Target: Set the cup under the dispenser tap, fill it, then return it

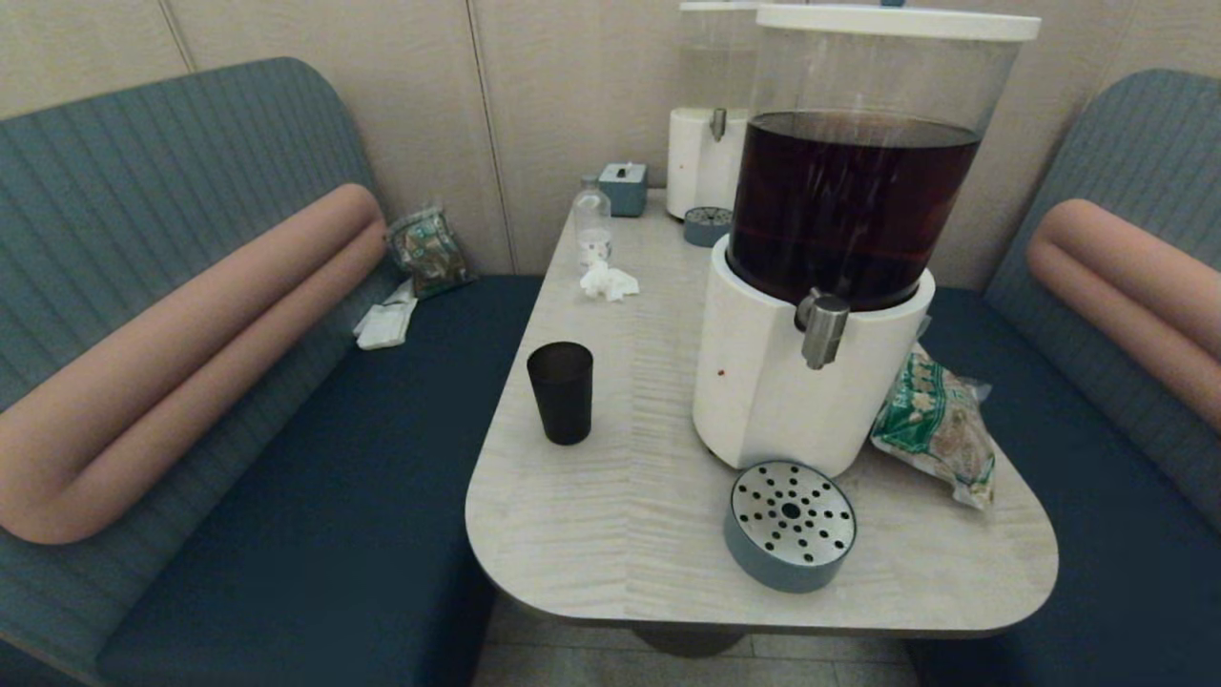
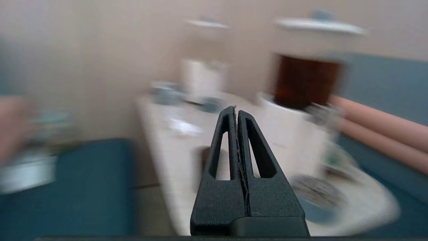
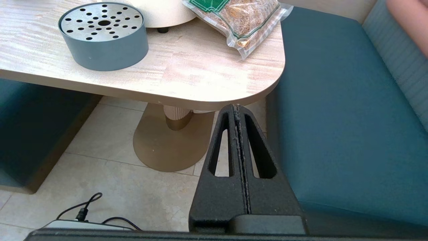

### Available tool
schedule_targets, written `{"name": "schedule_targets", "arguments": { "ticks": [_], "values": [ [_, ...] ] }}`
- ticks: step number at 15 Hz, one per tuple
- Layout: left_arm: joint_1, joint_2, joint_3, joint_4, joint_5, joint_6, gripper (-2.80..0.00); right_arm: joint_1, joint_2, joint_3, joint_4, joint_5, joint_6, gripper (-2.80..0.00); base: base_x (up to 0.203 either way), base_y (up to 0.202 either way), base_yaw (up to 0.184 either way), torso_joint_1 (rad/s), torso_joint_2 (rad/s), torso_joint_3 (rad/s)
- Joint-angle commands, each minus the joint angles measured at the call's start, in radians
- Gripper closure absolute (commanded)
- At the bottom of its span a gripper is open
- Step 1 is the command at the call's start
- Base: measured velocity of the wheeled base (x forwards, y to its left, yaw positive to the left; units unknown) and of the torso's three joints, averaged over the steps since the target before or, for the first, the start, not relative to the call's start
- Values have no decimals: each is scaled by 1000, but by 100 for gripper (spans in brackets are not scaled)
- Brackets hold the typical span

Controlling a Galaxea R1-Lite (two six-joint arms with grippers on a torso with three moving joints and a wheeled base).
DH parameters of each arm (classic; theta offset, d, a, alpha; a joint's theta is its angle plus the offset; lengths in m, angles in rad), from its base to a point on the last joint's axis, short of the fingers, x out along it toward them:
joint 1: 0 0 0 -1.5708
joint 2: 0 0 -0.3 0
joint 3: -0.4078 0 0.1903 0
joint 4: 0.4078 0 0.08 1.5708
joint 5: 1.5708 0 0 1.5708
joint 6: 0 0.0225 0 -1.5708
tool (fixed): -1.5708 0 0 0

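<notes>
Head view shows me the cup [image 1: 560, 391] upright on the surface [image 1: 610, 515], left of the tap [image 1: 822, 326]; both tools, left [image 2: 236, 112] and right [image 3: 236, 108], are closed empty.

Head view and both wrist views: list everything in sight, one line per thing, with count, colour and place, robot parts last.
matte black tapered cup: one, black, upright on the table's left part, apart from the dispenser.
large white-based dispenser: one, clear tank of dark brown liquid, table middle.
brushed-steel tap: one, silver, on that dispenser's front.
round perforated drip tray: one, grey-blue with steel top, before the dispenser.
paler dispenser: one, white base, colourless liquid, far end.
clear plastic bottle: one, far left of the table.
sealed snack bag: one, green and white, right of the dispenser.
pale wood-grain table: one, between blue benches.
left gripper: black, shut, empty, off the table's near edge.
right gripper: black, shut, below the table's corner.
</notes>
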Motion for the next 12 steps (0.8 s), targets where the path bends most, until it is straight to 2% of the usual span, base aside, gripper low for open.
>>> {"name": "schedule_targets", "arguments": {
  "ticks": [1, 4, 5, 6, 8, 10, 12],
  "values": [
    [79, -180, -69, 140, 46, 16, 0, 0, -1, 0, 1, 1, -1, 0, 0, 0, 0, 0, 0, 0],
    [134, -318, -51, 268, 88, 110, 0, 0, -1, 0, 0, 1, -1, 0, 0, 0, 0, 0, 0, 0],
    [140, -361, -8, 310, 163, 155, 0, 0, -1, 0, 0, 1, -1, 0, 0, 0, 0, 0, 0, 0],
    [143, -382, 43, 332, 208, 173, 0, 0, -1, 0, 1, 1, -1, 0, 0, 0, 0, 0, 0, 0],
    [145, -423, 171, 376, 226, 191, 0, 0, -1, 0, 0, 1, -1, 0, 0, 0, 0, 0, 0, 0],
    [145, -502, 247, 527, 251, 229, 0, 0, -1, 0, 1, 2, -1, 0, 0, 0, 0, 0, 0, 0],
    [145, -509, 303, 568, 303, 243, 0, 0, -1, 0, 1, 2, -1, 0, 0, 0, 0, 0, 0, 0]
  ]
}}
